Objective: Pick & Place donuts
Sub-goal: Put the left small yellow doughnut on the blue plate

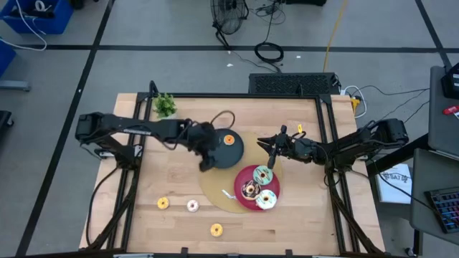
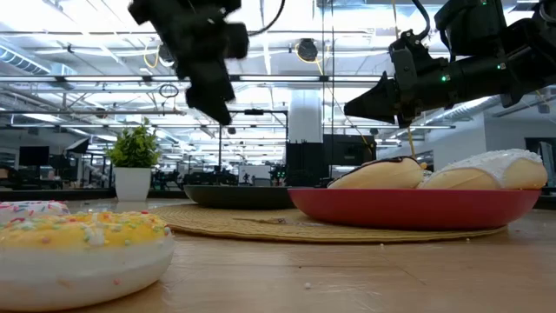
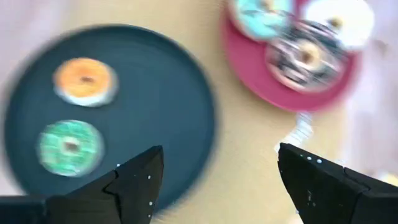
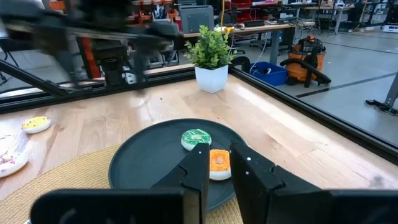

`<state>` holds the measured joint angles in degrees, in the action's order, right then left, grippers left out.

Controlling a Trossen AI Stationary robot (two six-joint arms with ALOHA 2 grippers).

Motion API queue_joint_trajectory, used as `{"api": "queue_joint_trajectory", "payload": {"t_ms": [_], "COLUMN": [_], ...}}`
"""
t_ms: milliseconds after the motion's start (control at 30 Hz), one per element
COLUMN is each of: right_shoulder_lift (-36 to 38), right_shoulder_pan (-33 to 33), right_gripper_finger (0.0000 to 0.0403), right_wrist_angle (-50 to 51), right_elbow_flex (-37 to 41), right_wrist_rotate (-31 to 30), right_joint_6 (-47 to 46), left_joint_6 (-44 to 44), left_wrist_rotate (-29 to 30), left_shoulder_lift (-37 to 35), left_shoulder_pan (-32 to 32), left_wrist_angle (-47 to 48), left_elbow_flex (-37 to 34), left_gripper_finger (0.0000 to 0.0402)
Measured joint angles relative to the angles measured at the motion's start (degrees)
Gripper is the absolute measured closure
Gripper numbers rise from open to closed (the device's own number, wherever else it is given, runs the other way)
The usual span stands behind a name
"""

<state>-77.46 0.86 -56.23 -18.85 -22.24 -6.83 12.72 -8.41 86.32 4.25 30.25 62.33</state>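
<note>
Two donuts lie on one plate, three donuts on the neighbouring plate

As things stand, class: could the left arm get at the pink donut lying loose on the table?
Probably yes. The left gripper is open and empty above the black plate, and only bare table lies between it and the pink donut.
</note>
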Motion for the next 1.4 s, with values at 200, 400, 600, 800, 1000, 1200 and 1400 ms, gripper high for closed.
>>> {"api": "queue_joint_trajectory", "payload": {"t_ms": [200,400,600,800,1000,1200,1400], "right_shoulder_lift": [0.0,0.0,0.0,0.0,0.0,0.0,0.0], "right_shoulder_pan": [0.0,0.0,0.0,0.0,0.0,0.0,0.0], "right_gripper_finger": [0.0348,0.0348,0.0348,0.0348,0.0348,0.0348,0.0348], "right_wrist_angle": [0.1,0.7,1.0,0.8,0.8,0.8,0.8], "right_elbow_flex": [0.0,0.0,0.0,0.0,0.0,0.0,0.0], "right_wrist_rotate": [0.0,0.0,0.0,0.0,0.0,0.1,0.0], "right_joint_6": [0.0,0.0,-0.5,-3.0,-3.0,-3.0,-5.1], "left_joint_6": [1.3,12.7,36.6,64.3,82.7,97.5,101.9], "left_wrist_rotate": [-0.5,3.4,4.3,8.5,8.7,8.5,9.1], "left_shoulder_lift": [-0.2,0.8,0.7,0.8,1.4,3.3,6.4], "left_shoulder_pan": [-9.8,-21.0,-30.6,-39.0,-45.1,-49.9,-51.3], "left_wrist_angle": [5.0,13.9,19.3,23.8,28.2,34.6,34.4], "left_elbow_flex": [0.0,-0.1,0.0,0.0,0.0,-0.1,-0.2], "left_gripper_finger": [0.0086,0.0091,0.0105,0.0122,0.0139,0.0154,0.0152]}}
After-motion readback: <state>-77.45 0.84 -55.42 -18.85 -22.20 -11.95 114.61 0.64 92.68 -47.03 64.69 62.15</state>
